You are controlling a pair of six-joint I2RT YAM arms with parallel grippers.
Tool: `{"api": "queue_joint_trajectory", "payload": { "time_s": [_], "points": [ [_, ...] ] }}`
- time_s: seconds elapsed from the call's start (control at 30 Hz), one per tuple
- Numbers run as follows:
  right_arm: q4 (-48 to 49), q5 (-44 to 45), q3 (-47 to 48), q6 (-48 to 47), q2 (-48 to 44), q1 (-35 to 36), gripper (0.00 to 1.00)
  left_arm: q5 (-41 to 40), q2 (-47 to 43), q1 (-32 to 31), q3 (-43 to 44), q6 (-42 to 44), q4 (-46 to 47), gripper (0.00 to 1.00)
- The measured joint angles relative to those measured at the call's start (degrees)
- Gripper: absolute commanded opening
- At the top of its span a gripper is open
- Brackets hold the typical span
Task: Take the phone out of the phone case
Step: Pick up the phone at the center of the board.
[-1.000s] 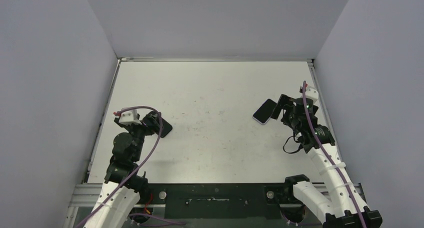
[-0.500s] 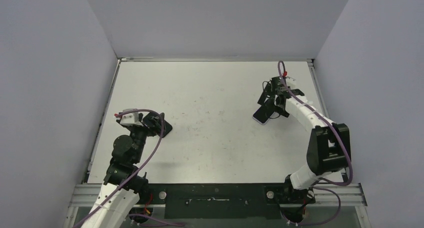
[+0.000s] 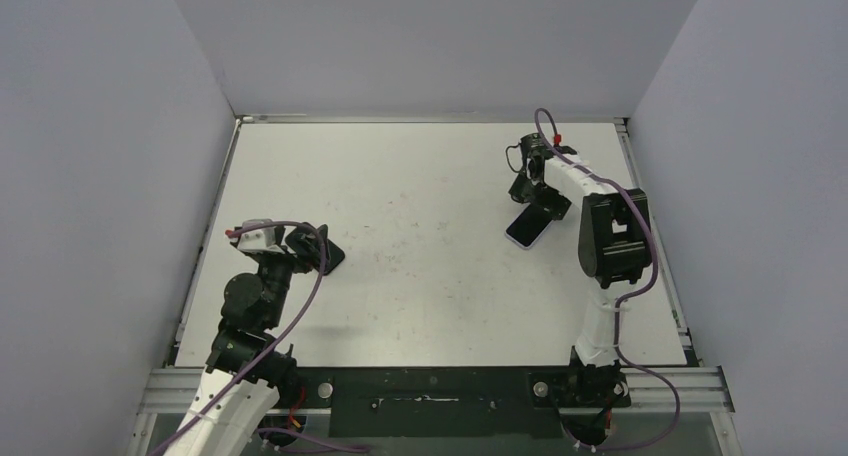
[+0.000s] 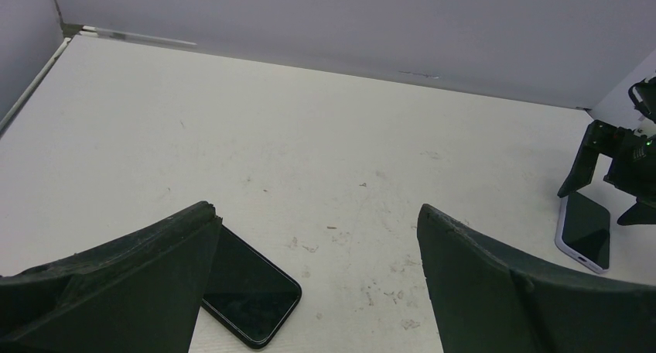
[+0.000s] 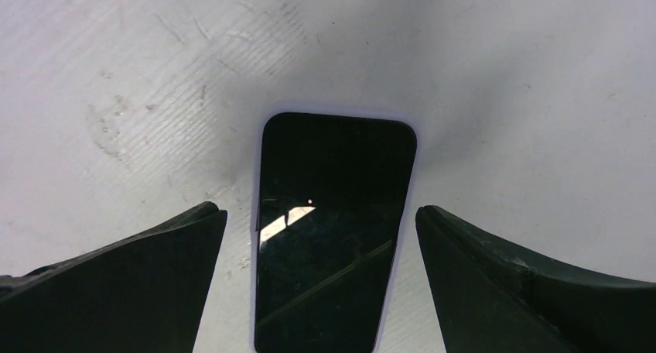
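A phone with a dark screen in a pale lilac case (image 3: pixel 526 228) lies flat on the white table at the right. My right gripper (image 3: pixel 540 200) is open above its far end. In the right wrist view the phone in its case (image 5: pixel 333 237) lies lengthwise between the two open fingers of that gripper (image 5: pixel 319 210), and nothing is gripped. It also shows at the right edge of the left wrist view (image 4: pixel 585 231). My left gripper (image 3: pixel 312 248) is open and empty at the left, high over the table (image 4: pixel 316 208).
A second, all-black phone (image 4: pixel 249 295) lies flat by my left gripper, partly hidden under its left finger; it also shows in the top view (image 3: pixel 332 257). Grey walls close in the table (image 3: pixel 420 276) on three sides.
My right arm has swung out from a folded pose near the right edge and reached to the far side, bringing its open gripper over the cased phone. The left gripper has barely shifted.
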Motion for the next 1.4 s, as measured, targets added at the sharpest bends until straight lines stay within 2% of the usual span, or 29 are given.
{"api": "queue_joint_trajectory", "payload": {
  "time_s": [0.4, 0.63, 0.77, 0.97, 1.23, 1.4],
  "points": [
    [-3.72, -0.59, 0.48, -0.02, 2.32, 0.07, 1.00, 0.04, -0.48, -0.42, -0.02, -0.09, 0.02, 0.97],
    [3.21, -6.14, -5.51, -0.70, 0.04, -0.72, 1.00, 0.37, -0.50, -0.48, -0.02, -0.44, 0.04, 0.97],
    [5.53, -7.50, -7.39, -1.95, -0.87, -1.16, 0.94, 0.52, -0.50, -0.48, -0.02, -0.61, 0.04, 0.97],
    [7.23, -7.32, -8.07, -4.00, -1.09, -0.63, 0.76, 0.55, 0.46, -0.48, 0.04, -2.25, -0.50, 0.97],
    [11.30, -6.62, -10.86, -8.31, -2.80, 1.27, 0.38, 0.61, 7.69, -0.92, 5.11, -9.29, -13.44, 0.97],
    [14.80, -7.37, -15.43, -11.89, -5.75, 4.87, 0.22, 3.19, 16.72, -0.92, 10.97, -12.68, -21.38, 0.97]
  ]
}}
